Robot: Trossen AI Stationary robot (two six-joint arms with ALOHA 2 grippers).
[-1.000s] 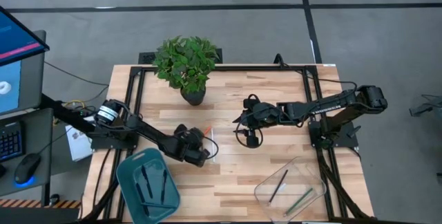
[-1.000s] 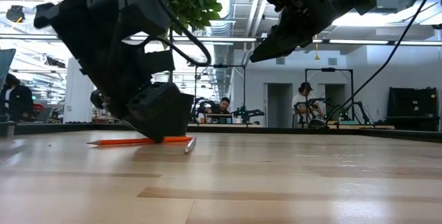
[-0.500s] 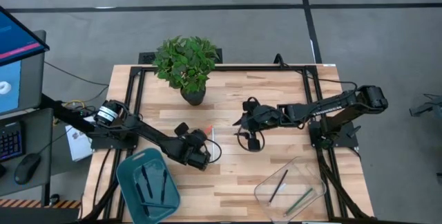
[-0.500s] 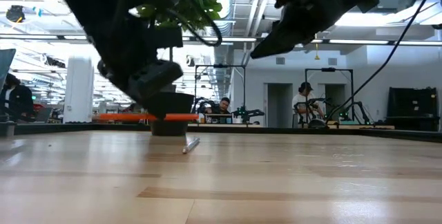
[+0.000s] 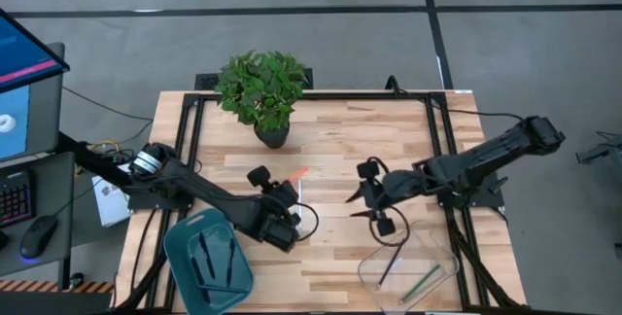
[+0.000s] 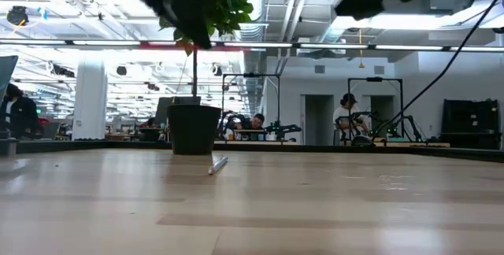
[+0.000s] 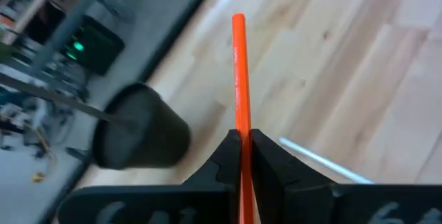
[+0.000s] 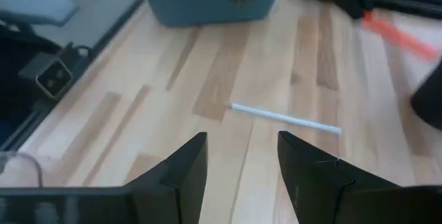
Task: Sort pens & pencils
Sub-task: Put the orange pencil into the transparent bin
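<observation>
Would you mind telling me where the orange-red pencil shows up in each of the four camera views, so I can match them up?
High view: orange-red pencil mid-table, sticking out from the left gripper, below the potted plant.
Low view: a blurred red streak high up, beside the plant's stem.
Left wrist view: centre, clamped between the fingers, pointing away.
Right wrist view: blurred, upper right corner.
Shared landmark: the white pen lying on the table, near the pencil.
</observation>
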